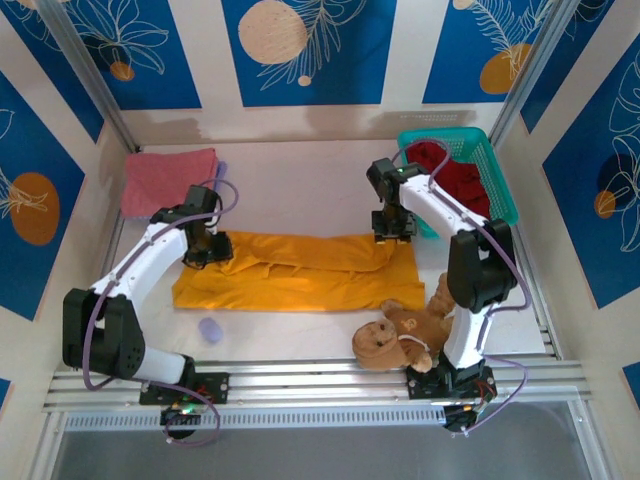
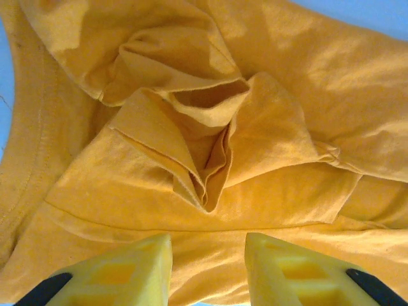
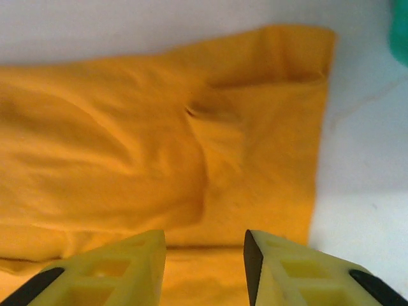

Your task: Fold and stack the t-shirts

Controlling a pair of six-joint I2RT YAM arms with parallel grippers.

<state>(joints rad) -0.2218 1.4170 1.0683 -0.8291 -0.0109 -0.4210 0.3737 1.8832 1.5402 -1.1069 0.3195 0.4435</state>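
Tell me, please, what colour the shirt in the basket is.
Dark red shirt; the top external view shows it best.

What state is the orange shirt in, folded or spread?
Partly folded: the orange shirt lies as a long band, an upper layer doubled over along its far side.

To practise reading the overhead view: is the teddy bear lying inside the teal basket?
No: the teddy bear lies on the table, apart from the teal basket, which holds a dark red t-shirt.
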